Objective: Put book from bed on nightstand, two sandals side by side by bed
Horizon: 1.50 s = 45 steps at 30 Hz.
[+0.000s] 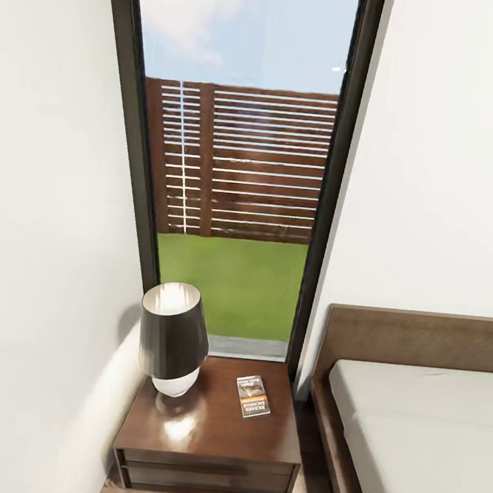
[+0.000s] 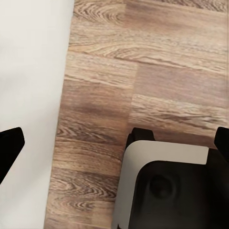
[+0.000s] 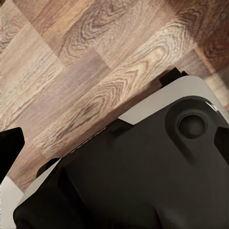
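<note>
Item: the book (image 1: 253, 396), a thin paperback with an orange band, lying flat and face up on the top of the nightstand (image 1: 207, 437), toward the side nearer the bed and apart from the lamp (image 1: 172, 339) that takes up the other side; this half of the task reads as done, the free part of the top being the natural place for it. Item: the bed (image 1: 425, 426), light-grey mattress in a dark wooden frame with flat headboard, standing just beside the nightstand with a narrow strip of floor between. Item: a tall black-framed window (image 1: 239, 163) behind the nightstand, giving onto grass and a slatted brown fence. Item: the left tool (image 2: 114, 143), of which dark finger tips show at both edges of the left wrist view, well apart and with nothing between them, over wood-plank floor (image 2: 143, 57) beside a white wall and the robot's own base (image 2: 167, 186). Item: the right tool, two dark tips (image 3: 9, 148) showing above the floor and base, one at each edge of the view; it is open. The sandals remain to be dealt with.
</note>
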### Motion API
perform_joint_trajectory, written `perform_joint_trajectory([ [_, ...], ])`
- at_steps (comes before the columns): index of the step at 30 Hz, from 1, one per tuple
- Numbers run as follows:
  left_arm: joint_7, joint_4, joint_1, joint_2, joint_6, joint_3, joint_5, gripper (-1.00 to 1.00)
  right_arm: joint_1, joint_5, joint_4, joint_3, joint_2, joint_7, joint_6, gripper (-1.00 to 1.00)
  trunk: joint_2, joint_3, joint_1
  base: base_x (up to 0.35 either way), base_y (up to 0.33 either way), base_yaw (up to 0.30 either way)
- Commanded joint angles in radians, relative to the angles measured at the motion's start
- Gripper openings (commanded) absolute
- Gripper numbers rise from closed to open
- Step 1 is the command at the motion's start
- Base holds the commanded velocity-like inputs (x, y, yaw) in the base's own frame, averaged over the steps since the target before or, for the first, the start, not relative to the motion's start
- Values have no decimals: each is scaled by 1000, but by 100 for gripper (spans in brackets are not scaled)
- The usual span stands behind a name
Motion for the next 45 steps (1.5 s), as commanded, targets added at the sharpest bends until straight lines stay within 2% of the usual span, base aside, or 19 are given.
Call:
perform_joint_trajectory([
  [1,-7,1,-1,0,0,7,6,100,-2,-11,4,8,0,9,-2,100,-1,-1,0,0,0,0],
  [33,-6,1,-1,-19,8,7,10,100,-2,-15,5,4,6,1,-3,100,-1,-1,0,0,0,0],
  [39,-5,1,-1,-44,8,7,10,100,-2,-15,5,5,6,1,-4,100,-1,-1,0,0,0,0],
  [45,-5,1,-1,-90,8,7,10,100,-2,-15,5,4,6,1,-4,100,-1,-1,0,0,0,0],
])
